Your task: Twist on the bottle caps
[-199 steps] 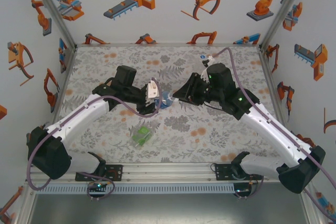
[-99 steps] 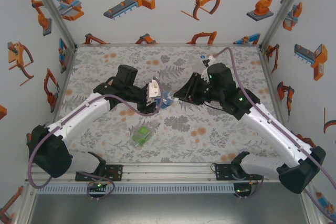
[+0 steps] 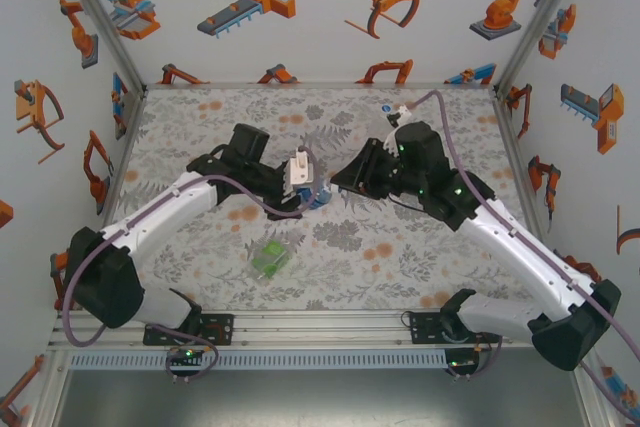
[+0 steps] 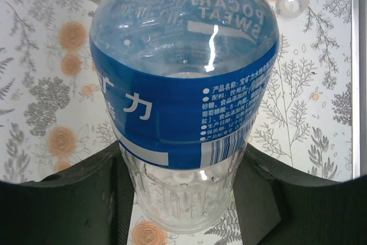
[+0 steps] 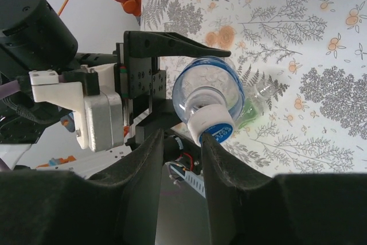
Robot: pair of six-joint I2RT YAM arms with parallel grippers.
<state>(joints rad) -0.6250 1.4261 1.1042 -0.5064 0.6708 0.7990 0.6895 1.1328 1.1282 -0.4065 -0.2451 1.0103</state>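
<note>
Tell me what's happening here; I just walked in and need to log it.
The left gripper clamps the blue-label bottle above the table. The right gripper sits at its white cap, already on the neck; whether it grips is unclear. A green-label bottle lies on the table nearby.

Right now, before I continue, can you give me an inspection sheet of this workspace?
Surface: floral-patterned table cover.
Job's things: clear plastic bottle with blue label, white round plastic cap on its neck; clear plastic bottle with green label lying on cover; loose whitish round cap on cover.
Clutter: perhaps the small blue-topped object at the back of the table.
Grippers: left gripper shut on blue-label bottle; right gripper partly shut, at the neck cap.
Cables: purple cable along each arm.
Surroundings: white walls with orange robot pictures.
</note>
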